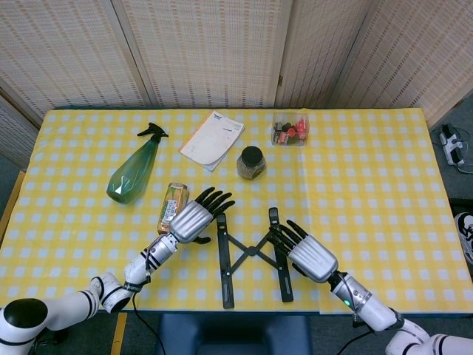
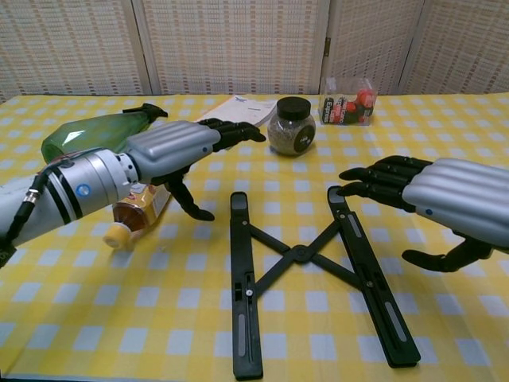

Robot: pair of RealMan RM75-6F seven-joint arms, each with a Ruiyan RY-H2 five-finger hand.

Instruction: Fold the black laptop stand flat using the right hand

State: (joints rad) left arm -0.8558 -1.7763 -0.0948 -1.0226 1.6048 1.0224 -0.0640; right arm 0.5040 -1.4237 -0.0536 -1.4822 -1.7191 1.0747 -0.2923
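The black laptop stand lies spread open on the yellow checked cloth, two long bars joined by a crossed link. My right hand hovers open over the stand's right bar, fingers reaching toward the bar's far end, thumb hanging below. My left hand floats open just left of the left bar's far end, fingers spread. Neither hand holds anything.
A tea bottle lies beside my left hand. Further back are a green spray bottle, a white booklet, a dark-lidded jar and a clear box of small items.
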